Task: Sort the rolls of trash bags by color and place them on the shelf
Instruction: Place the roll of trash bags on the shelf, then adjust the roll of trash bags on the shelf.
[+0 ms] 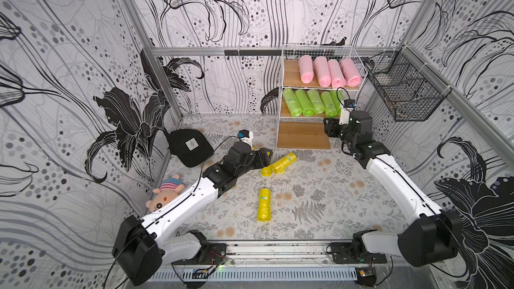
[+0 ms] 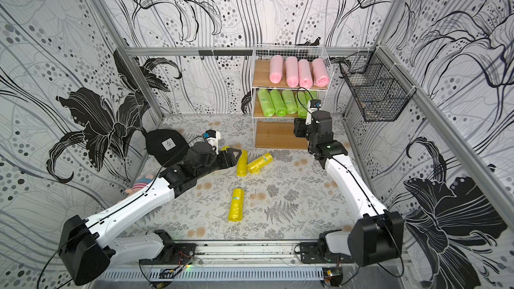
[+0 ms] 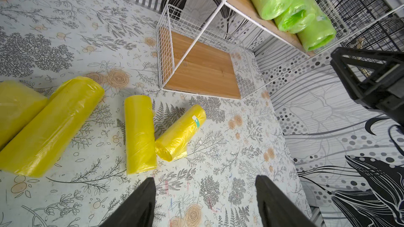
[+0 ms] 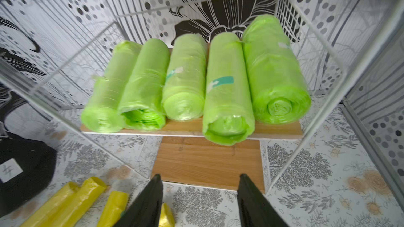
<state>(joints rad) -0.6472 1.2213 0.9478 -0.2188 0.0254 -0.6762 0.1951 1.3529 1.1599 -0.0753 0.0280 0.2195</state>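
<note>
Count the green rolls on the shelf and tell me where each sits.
5 green rolls, all on the middle board of the shelf, lying side by side: one, two, three, four, jutting past the front edge, and five. None appears hidden.

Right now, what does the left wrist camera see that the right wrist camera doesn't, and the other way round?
Left wrist only: the black wire basket and the teal label on a yellow roll. Right wrist only: all five green rolls in a row, and a black cap. Both: the white shelf with its bare bottom board, some green and yellow rolls, and the left gripper or right gripper, open and empty.
</note>
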